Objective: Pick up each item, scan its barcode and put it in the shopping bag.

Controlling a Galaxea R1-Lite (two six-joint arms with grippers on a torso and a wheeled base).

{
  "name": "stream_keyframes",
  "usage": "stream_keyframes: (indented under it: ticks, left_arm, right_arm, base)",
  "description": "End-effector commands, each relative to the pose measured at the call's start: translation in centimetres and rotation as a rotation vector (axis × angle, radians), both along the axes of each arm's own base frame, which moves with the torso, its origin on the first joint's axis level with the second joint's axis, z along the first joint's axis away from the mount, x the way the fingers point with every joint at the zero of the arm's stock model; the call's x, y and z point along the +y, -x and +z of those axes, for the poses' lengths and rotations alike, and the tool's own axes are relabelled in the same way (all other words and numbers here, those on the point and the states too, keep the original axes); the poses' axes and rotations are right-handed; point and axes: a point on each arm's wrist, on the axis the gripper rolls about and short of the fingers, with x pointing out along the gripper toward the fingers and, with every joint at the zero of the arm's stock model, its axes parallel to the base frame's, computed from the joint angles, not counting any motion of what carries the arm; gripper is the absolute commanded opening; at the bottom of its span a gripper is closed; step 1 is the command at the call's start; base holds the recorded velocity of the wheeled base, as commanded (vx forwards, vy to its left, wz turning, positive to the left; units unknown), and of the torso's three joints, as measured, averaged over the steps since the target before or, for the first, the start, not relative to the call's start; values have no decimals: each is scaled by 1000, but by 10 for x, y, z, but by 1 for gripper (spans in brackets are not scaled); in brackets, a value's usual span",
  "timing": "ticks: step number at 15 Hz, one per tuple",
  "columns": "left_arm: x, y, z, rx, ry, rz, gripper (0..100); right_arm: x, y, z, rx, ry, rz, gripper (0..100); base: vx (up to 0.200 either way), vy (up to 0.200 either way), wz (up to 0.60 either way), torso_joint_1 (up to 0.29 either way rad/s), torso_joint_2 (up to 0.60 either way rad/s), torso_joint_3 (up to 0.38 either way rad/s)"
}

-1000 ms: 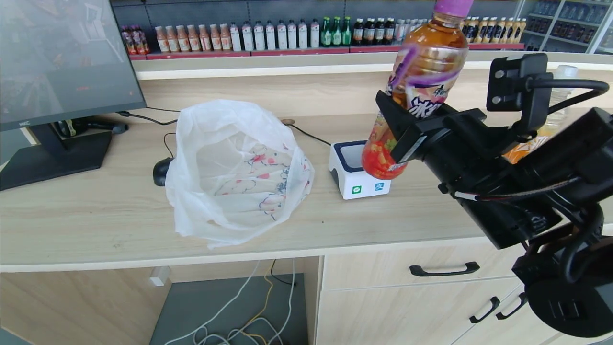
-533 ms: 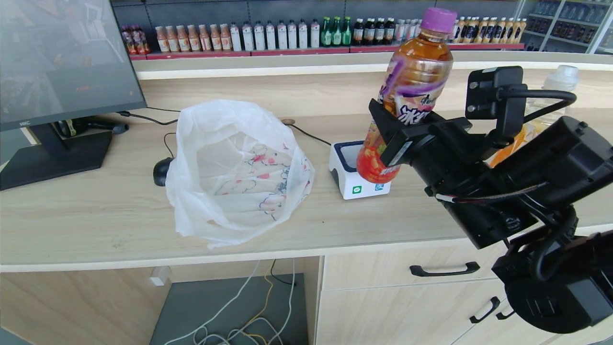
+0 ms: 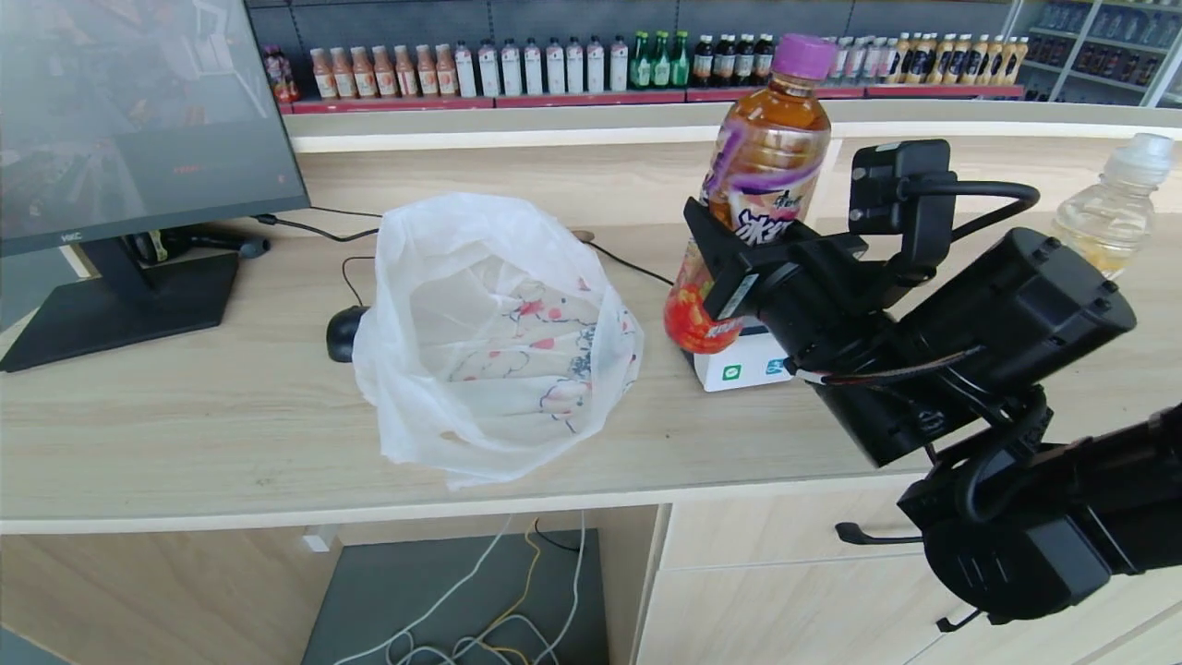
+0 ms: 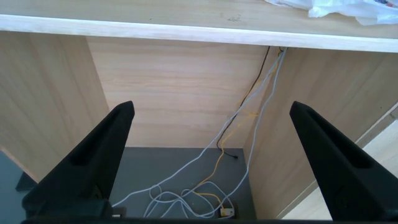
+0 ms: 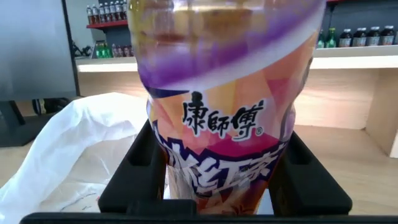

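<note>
The bottle (image 3: 766,157) stands nearly upright, clamped at its label between the right gripper's (image 3: 739,254) fingers, with the bag (image 3: 499,323) at its 9 o'clock. The left gripper (image 4: 211,112) is spread wide.

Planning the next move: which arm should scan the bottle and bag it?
Right. The right tool holds the bottle right by the scanner, with the bag beside it. The left tool hangs open higher than the counter top, holding nothing.
</note>
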Motion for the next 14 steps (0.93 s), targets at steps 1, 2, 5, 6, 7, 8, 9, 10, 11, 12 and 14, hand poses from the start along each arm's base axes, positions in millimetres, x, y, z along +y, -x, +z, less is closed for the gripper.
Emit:
stream_keyframes:
  ticks: [1,2,5,6,7,8,9,10,11,12,14]
  left_arm:
    - [0,0,0,-1,0,1,100]
    - [0,0,0,-1,0,1,100]
    - [0,0,0,-1,0,1,100]
    - [0,0,0,-1,0,1,100]
    - [0,0,0,-1,-1,1,100]
    - [0,0,0,-1,-1,1,100]
    - [0,0,0,-1,-1,1,100]
    - [0,0,0,-1,-1,1,100]
    - [0,0,0,-1,-1,1,100]
    - [0,0,0,-1,-1,1,100]
    - [0,0,0,-1,-1,1,100]
  right_arm:
    - [1,-3,-2,1,-1,-3,0]
    - [2,-2,-2,1,-2,-1,0]
    - [2,-2,-2,4,0,2,0]
    - [2,-2,-2,4,-1,1,0]
    - [3,-1,-3,5,0,4,0]
    - [5,0,-3,5,0,10,0]
    - [6,1,-3,7,1,15,0]
    - [9,4,-3,7,1,25,0]
    - [10,4,-4,8,2,30,0]
    - [12,6,-5,10,6,37,0]
    - [16,9,-5,9,6,50,0]
  base:
    - [0,200,0,2,2,2]
    - [0,200,0,-2,-2,7]
    - [0,200,0,-1,6,4]
    - [0,200,0,2,2,2]
    - [0,200,0,-2,2,7]
    - [0,200,0,-2,2,2]
    - [0,0,0,0,0,0]
    - [0,0,0,0,0,0]
    - [0,0,0,0,0,0]
    - [0,0,0,0,0,0]
    - [0,0,0,0,0,0]
